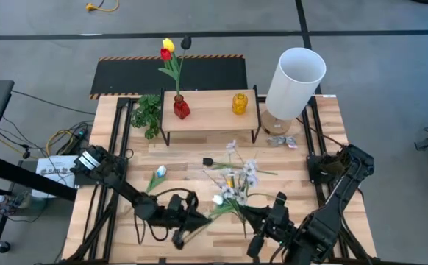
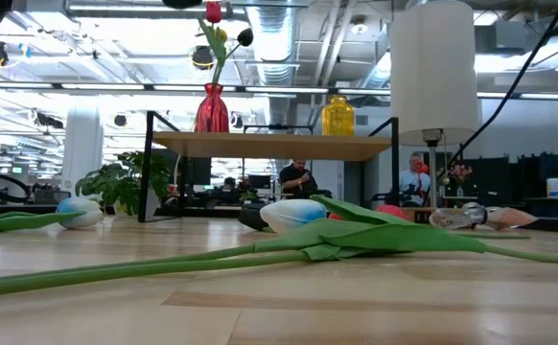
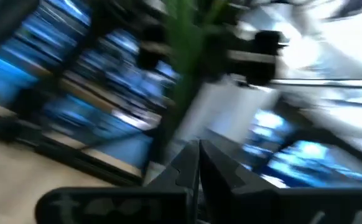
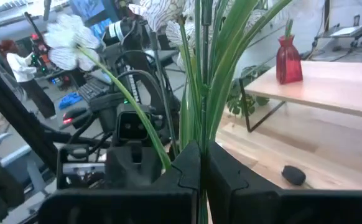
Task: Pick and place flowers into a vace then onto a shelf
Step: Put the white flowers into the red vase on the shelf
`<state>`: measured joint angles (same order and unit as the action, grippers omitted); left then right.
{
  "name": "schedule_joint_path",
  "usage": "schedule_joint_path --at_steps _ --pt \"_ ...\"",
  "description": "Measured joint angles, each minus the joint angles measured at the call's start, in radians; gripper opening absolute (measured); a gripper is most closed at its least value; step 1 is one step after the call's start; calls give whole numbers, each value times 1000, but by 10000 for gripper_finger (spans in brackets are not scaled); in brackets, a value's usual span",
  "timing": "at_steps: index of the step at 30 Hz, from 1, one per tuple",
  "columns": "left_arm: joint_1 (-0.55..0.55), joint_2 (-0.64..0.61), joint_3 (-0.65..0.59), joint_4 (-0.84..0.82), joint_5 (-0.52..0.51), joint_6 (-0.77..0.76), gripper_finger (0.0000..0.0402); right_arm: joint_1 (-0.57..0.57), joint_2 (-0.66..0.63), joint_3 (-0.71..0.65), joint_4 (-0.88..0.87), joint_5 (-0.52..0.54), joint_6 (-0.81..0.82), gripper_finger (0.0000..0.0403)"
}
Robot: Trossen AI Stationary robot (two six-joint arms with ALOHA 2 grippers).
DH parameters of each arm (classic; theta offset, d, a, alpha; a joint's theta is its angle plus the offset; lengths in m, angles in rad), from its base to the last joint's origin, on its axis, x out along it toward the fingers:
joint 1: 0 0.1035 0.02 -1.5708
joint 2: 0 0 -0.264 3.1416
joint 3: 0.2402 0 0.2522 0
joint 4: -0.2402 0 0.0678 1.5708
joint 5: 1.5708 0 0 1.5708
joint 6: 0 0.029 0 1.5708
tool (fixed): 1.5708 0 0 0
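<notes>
Flowers (image 4: 199, 74): right tool (image 4: 199, 180) clenched on stems; left tool (image 1: 177, 237) clenched on stem (blurred). Lift upright, clear of counter (image 1: 309, 140), toward yellow vase (image 1: 240, 103).

shelf (image 1: 210, 112): light wood, matt | red vase (image 1: 181, 107): glossy glass

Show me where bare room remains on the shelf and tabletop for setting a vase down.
On the shelf, bare board lies between the red vase and the yellow vase. The tabletop's near-left corner is bare. Below the shelf it is crowded: loose flowers, plus the left gripper and right gripper on stems.
</notes>
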<state>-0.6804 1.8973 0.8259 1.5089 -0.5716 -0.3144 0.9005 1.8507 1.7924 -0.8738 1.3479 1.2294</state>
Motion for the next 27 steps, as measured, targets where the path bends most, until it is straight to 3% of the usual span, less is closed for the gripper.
schedule_joint_path --at_steps 8,12,20,27 --pt "-43 -3 174 -39 -614 478 0 -46 0 0 -3 16 -49 1" --pt "-49 -4 262 -79 -749 668 0 -71 0 0 -5 14 -70 1" --pt "-71 -4 294 -132 -673 600 7 -92 0 0 -5 3 -164 1" --pt "-52 -4 294 -261 -461 354 48 -92 0 0 -8 3 -168 1"
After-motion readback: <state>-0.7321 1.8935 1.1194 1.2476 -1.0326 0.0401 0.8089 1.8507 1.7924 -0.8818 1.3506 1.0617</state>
